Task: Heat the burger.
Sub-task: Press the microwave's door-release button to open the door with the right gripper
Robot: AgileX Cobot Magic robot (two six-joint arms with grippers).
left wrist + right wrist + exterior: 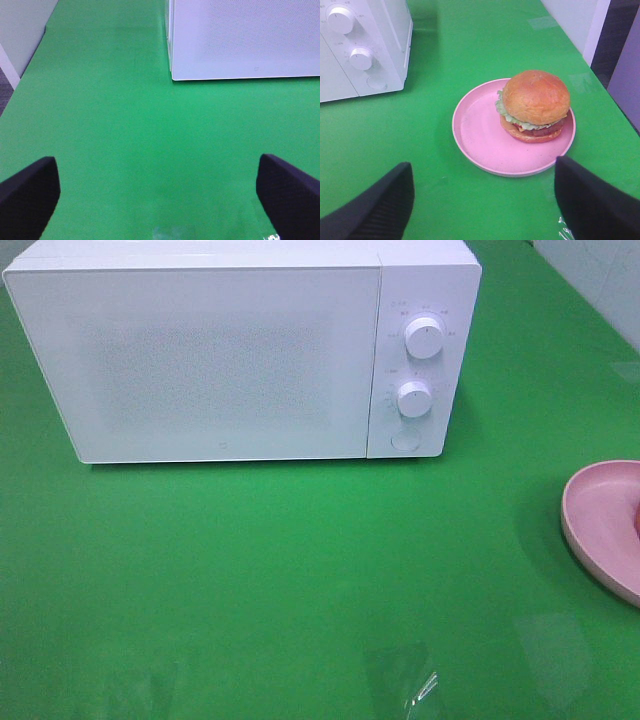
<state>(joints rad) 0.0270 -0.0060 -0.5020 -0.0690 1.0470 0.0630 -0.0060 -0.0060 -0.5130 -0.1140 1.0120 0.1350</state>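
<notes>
A bright green counter (300,570) fills nearly every view, its covering smooth and slightly glossy. Soft, even light falls from above. It leaves pale glare patches (555,645) near the counter's front edge, and a small sharp glint (428,687) shows nearby. Beyond the far right corner stands a pale wall (600,280), faintly lined like tile. In the left wrist view a light grey panel (22,35) runs along the counter's outer edge, with a strip of dark grey floor (4,87) beside it. In the right wrist view a white upright strip (596,30) stands off the counter's edge, with a dark surface past it.
</notes>
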